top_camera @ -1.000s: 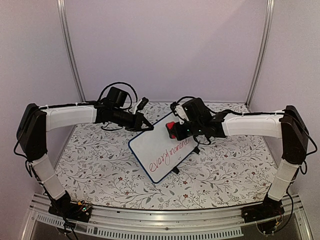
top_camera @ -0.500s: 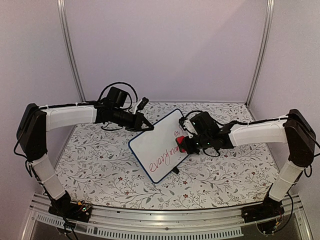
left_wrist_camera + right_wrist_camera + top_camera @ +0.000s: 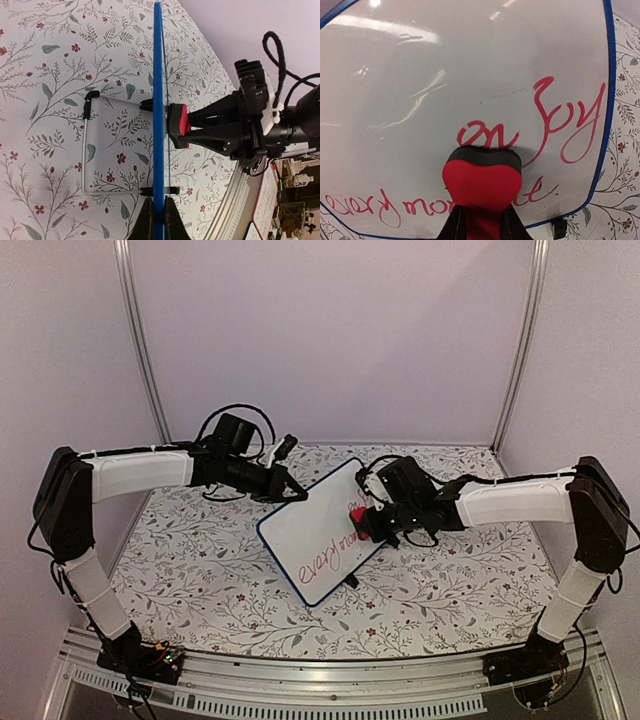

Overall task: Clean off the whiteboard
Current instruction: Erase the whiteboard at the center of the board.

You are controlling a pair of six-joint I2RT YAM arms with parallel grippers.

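The whiteboard point(image 3: 300, 535), propped mid-table point(image 3: 200, 570), was clamped at its eleven o'clock edge by the left gripper point(image 3: 297, 494). The red eraser point(image 3: 362, 523), pinched in the right gripper point(image 3: 372, 525), was pressed against the board's face. Unwiped writing point(image 3: 330, 558) stretched toward eight o'clock along the long axis.

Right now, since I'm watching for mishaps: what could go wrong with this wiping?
The eraser presses the face of the whiteboard while the left gripper pinches only one edge and a wire stand props it: the board may twist or tip. The red writing runs near the frame, so a stroke of the right gripper could slip off.
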